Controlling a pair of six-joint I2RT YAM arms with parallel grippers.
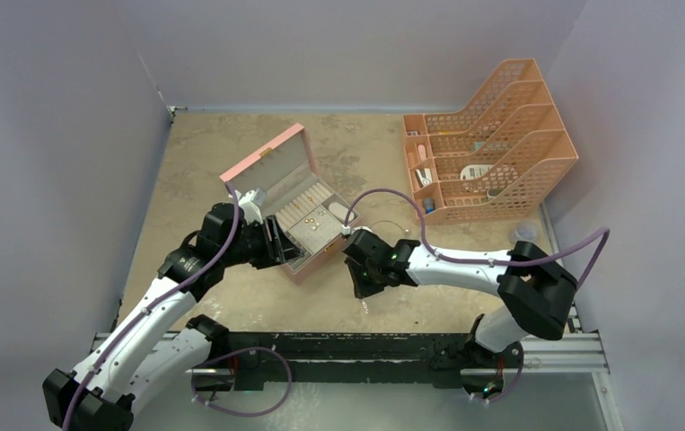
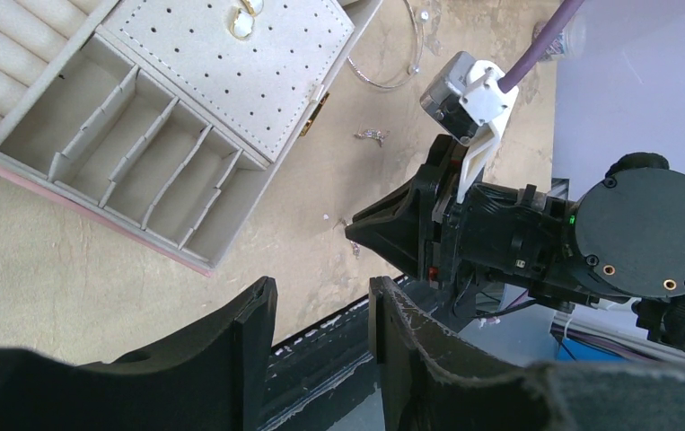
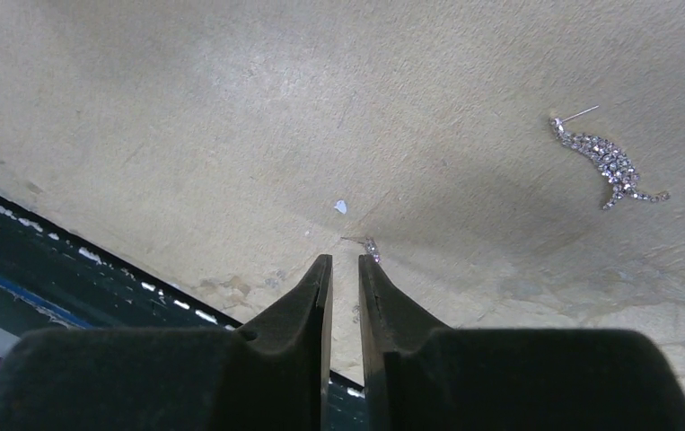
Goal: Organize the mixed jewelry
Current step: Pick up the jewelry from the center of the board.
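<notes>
right pincer [image 3: 345, 262], a slit apart and empty, sits low centre to nip the sparkly piece [image 3: 371, 244]. left pincer [image 2: 320, 285] gapes, empty.

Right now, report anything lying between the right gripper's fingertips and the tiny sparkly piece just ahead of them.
Nothing visible does. The right gripper has its tips right at the tiny sparkly piece on the table; a white speck lies beyond, and the long rhinestone earring is well off to one side.
</notes>
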